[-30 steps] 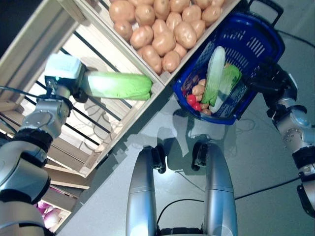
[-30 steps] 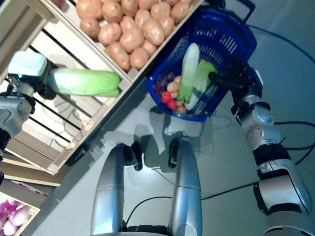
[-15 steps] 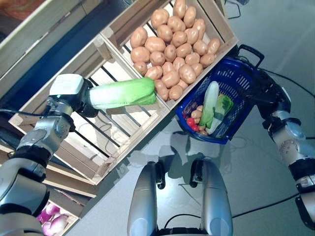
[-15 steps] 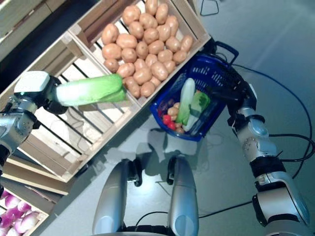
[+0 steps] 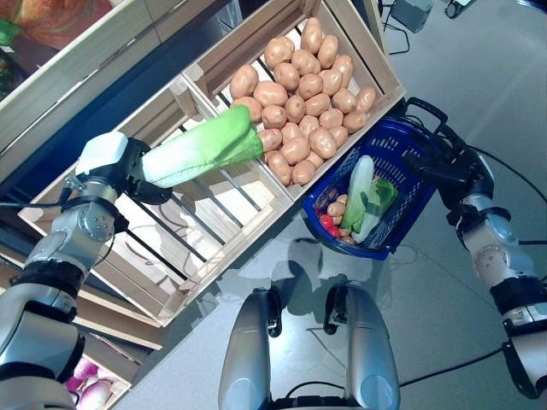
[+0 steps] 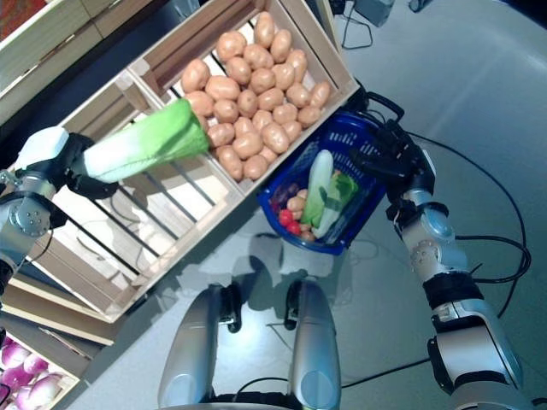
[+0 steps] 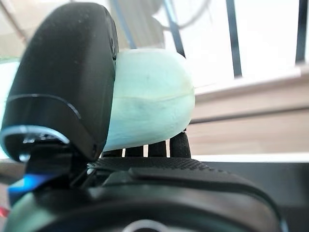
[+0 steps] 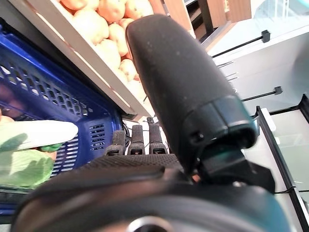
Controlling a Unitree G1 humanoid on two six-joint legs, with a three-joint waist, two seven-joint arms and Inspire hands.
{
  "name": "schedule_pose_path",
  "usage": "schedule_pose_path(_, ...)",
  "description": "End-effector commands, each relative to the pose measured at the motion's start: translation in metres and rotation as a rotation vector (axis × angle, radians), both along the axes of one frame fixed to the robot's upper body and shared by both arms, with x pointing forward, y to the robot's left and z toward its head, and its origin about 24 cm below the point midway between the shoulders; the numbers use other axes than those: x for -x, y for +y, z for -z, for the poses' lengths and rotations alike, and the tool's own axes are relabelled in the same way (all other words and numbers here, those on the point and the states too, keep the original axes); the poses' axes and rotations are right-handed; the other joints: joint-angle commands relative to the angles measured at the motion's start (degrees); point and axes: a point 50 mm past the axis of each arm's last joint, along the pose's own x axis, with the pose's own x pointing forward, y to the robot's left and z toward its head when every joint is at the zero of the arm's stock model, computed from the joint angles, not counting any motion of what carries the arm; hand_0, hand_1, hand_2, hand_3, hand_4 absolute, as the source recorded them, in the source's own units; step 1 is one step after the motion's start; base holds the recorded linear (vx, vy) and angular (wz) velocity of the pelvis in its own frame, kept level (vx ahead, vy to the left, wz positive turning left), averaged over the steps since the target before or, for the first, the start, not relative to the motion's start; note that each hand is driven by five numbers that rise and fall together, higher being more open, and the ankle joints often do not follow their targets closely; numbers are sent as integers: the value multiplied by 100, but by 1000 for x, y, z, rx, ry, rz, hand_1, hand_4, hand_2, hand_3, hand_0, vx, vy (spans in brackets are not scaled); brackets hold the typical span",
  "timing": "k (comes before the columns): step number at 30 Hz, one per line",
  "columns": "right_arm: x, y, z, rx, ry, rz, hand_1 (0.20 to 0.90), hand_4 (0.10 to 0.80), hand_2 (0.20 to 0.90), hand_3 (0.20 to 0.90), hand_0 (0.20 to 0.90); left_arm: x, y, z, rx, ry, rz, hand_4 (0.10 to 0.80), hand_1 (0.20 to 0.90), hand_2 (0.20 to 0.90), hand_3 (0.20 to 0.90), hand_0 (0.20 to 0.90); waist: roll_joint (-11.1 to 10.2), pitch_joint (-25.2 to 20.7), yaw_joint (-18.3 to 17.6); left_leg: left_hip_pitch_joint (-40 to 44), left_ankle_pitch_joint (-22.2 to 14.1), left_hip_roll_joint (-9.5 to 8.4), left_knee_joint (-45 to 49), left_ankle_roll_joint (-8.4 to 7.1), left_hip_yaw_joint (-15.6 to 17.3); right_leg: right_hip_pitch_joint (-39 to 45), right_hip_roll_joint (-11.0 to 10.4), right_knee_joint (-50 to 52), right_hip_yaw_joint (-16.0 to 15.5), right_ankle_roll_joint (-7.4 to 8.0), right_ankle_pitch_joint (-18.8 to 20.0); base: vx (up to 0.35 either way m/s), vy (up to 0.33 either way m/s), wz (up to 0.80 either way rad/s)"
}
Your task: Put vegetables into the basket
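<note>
My left hand (image 5: 137, 175) is shut on a long cabbage (image 5: 201, 149), white at the stem and green at the leafy end. It holds the cabbage above the slatted wooden crate (image 5: 214, 213), with the leafy tip near the potato crate (image 5: 299, 94). The cabbage's pale stem end shows in the left wrist view (image 7: 145, 111). The blue basket (image 5: 403, 150) stands on the floor to the right. In it lie long pale green cabbages (image 5: 359, 192), small potatoes (image 5: 336, 207) and red tomatoes (image 5: 329, 224). My right hand (image 5: 453, 166) is open at the basket's right rim (image 8: 43, 82).
The wooden stand with its crates takes up the left and the far side. Grey floor (image 5: 444, 325) lies to the right of the basket and in front of it. Purple onions (image 6: 26, 376) lie on a low shelf at the lower left.
The whole view has shifted. The cabbage stays in my left hand, its leafy end now tilted up beside the potato crate. My right hand stays by the basket's rim.
</note>
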Motion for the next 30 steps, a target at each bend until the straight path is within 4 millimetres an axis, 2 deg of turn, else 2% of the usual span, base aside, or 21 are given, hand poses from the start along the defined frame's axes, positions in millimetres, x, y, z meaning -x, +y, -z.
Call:
schedule_pose_path(1, 5, -1, -10, -65, -133, 7, 900, 800, 900, 900, 900, 5, 4, -16, 346, -206, 13, 400, 300, 300, 300, 300, 61, -886, 117, 748, -11, -250, -1068, 100, 172, 762, -27, -797, 112, -5, 190, 0, 0, 0)
schedule_pose_path(3, 5, 8, -3, -99, -134, -33, 900, 800, 900, 900, 900, 5, -1, -11, 435, -218, 57, 400, 300, 300, 300, 300, 47, -931, 131, 881, 80, -289, -1265, 98, 130, 893, -40, -965, 86, 16, 254, 18, -2, 1)
schedule_pose_path(7, 8, 41, 10, -160, -156, -186, 900, 800, 900, 900, 900, 5, -24, 5, 624, -227, 181, 400, 300, 300, 300, 300, 11, -1097, 197, 1349, 341, -368, -1910, 105, 12, 1397, -31, -1626, -10, 78, 467, 57, -10, 2)
schedule_pose_path(12, 23, 101, 26, -234, -206, -457, 900, 800, 900, 900, 900, 11, -71, 36, 778, -196, 341, 400, 300, 300, 300, 300, -34, -1506, 327, 2159, 733, -464, -2912, 158, -190, 2378, 107, -2909, -193, 167, 845, 119, -37, 7)
schedule_pose_path(15, 32, 123, 31, -274, -220, -543, 900, 800, 900, 900, 900, 16, -96, 50, 789, -171, 390, 400, 300, 300, 300, 300, -59, -1754, 368, 2590, 921, -493, -3446, 169, -237, 2907, 215, -3619, -288, 215, 1053, 136, -39, 4)
schedule_pose_path(16, 35, 135, 28, -298, -236, -600, 900, 800, 900, 900, 900, 18, -108, 56, 783, -157, 416, 400, 300, 300, 300, 300, -77, -1911, 390, 2846, 1019, -507, -3763, 168, -246, 3212, 286, -4029, -321, 238, 1163, 148, -39, 12)
schedule_pose_path(20, 39, 152, 19, -339, -283, -682, 900, 800, 900, 900, 900, 19, -125, 59, 765, -147, 443, 400, 300, 300, 300, 300, -97, -2066, 408, 3229, 1128, -507, -4196, 160, -259, 3628, 386, -4521, -343, 255, 1299, 75, -32, 6)
schedule_pose_path(22, 41, 167, 9, -381, -325, -736, 900, 800, 900, 900, 900, 18, -136, 64, 754, -132, 445, 400, 300, 300, 300, 300, -109, -2169, 410, 3471, 1214, -502, -4465, 158, -259, 3851, 442, -4761, -357, 256, 1387, 33, -34, 10)
schedule_pose_path(25, 41, 182, -5, -398, -361, -774, 900, 800, 900, 900, 900, 15, -148, 69, 731, -111, 447, 400, 300, 300, 300, 300, -128, -2279, 410, 3689, 1290, -497, -4740, 160, -268, 4056, 488, -5019, -359, 267, 1484, 0, 0, 0)
schedule_pose_path(30, 44, 195, -21, -384, -400, -841, 900, 800, 900, 900, 900, 14, -156, 77, 686, -77, 443, 400, 300, 300, 300, 300, -147, -2389, 399, 3915, 1327, -494, -4981, 175, -214, 4244, 541, -5231, -322, 288, 1579, 7, -5, -2)
